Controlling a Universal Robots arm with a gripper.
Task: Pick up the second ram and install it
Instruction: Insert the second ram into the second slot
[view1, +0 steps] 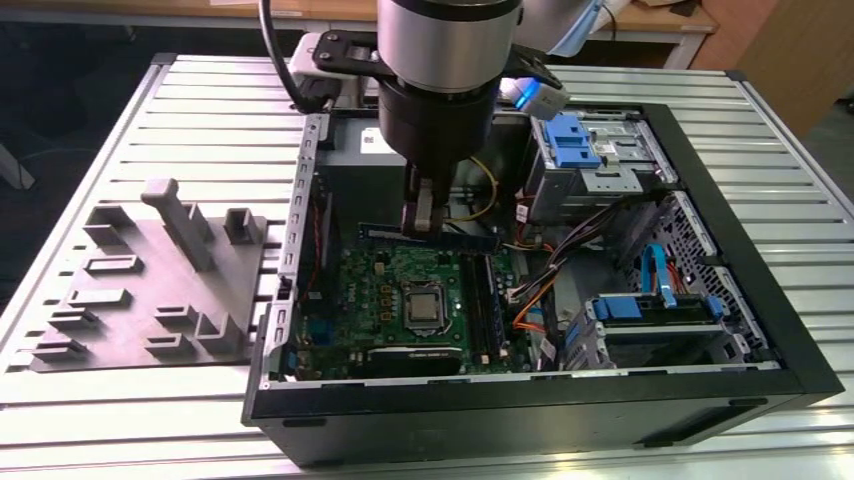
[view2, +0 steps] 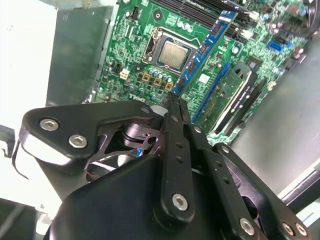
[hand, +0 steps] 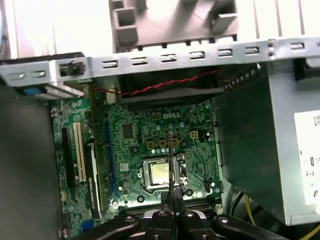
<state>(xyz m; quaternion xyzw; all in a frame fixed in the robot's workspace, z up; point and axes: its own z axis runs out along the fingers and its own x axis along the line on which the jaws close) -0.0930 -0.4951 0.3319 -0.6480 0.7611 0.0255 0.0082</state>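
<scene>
My gripper (view1: 420, 222) is shut on the second ram (view1: 447, 238), a long, narrow blue-green stick held level over the back of the green motherboard (view1: 380, 285) inside the open computer case (view1: 747, 300). In the second wrist view the ram (view2: 207, 47) runs out from the gripper (view2: 172, 97) above the board. The first wrist view has the stick edge-on (hand: 171, 160), rising from the gripper (hand: 172, 194) in front of the processor (hand: 161, 172). The black memory slots (view1: 486, 300) lie beside the processor (view1: 424, 308), below the held stick.
A grey moulded parts tray (view1: 147, 280) sits on the slatted table at the exterior view's left. Inside the case are coloured cables (view1: 541, 300), blue drive brackets (view1: 574, 140) and a drive cage (view1: 654, 310). The metal case wall (hand: 165, 62) and the power supply (hand: 280, 150) border the board.
</scene>
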